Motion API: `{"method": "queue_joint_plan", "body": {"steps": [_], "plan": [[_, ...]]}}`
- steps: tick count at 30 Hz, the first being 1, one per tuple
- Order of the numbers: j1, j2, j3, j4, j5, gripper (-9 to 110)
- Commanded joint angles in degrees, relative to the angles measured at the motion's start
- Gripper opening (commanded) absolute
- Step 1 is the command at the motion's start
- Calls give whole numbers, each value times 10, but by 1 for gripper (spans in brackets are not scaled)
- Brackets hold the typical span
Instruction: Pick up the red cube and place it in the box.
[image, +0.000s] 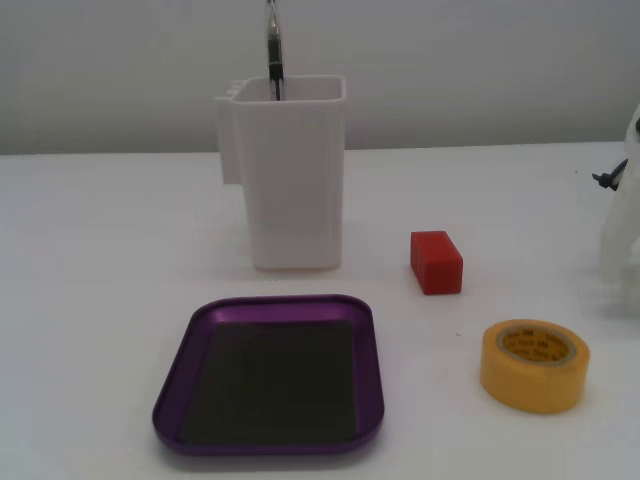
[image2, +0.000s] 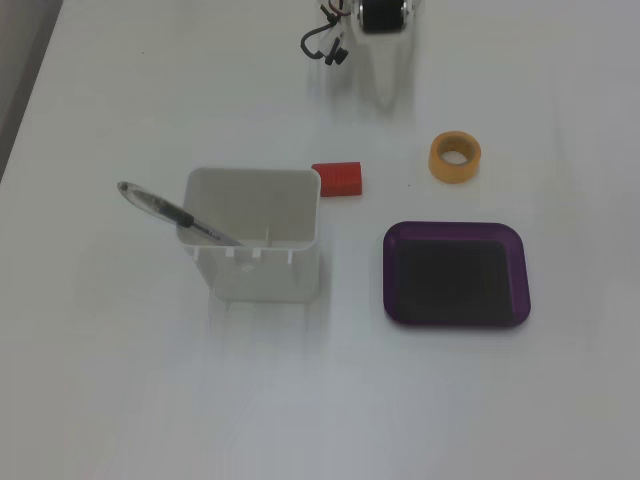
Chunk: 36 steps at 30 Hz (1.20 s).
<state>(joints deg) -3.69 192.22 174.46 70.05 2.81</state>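
White table (image: 100, 250) (image2: 120, 400): carrying every item listed here, in both fixed views. Red cube (image: 436, 261) (image2: 338, 179): lying flat on the table, untouched; in a fixed view it is sitting to the right of the white container, behind the tray and the tape; in the top-down fixed view it is resting just beside the container's upper right corner, with the tape to its right and the tray below and to the right. Purple tray (image: 170, 390) (image2: 455, 317): lying flat near the front of the table, its dark bottom showing and holding nothing; standing apart from the cube. White container (image: 285, 190) (image2: 262, 272): standing upright, tall and open-topped. Pen (image: 274, 50) (image2: 165, 212): standing in the container, leaning out over its rim toward the left in the top-down fixed view. Yellow tape roll (image: 534, 365) (image2: 455, 156): lying flat with its hole facing up, right of the tray in a fixed view and near the cube without touching it. Robot arm (image: 622, 230) (image2: 380, 15): showing only in part, as a pale shape at the right edge of a fixed view and as a dark motor with wires at the top edge of the other; well apart from the cube. Pincer: showing only in part at the edge of both views, its fingers shut.
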Motion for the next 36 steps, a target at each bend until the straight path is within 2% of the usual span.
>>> {"method": "queue_joint_plan", "body": {"steps": [1,17,29,33,36], "plan": [[-39,56,4,-3,2,0],[-37,56,4,-8,1,0],[-27,55,-4,-67,-7,0],[40,54,-26,-142,-7,0],[89,53,-46,-172,-6,6]]}}
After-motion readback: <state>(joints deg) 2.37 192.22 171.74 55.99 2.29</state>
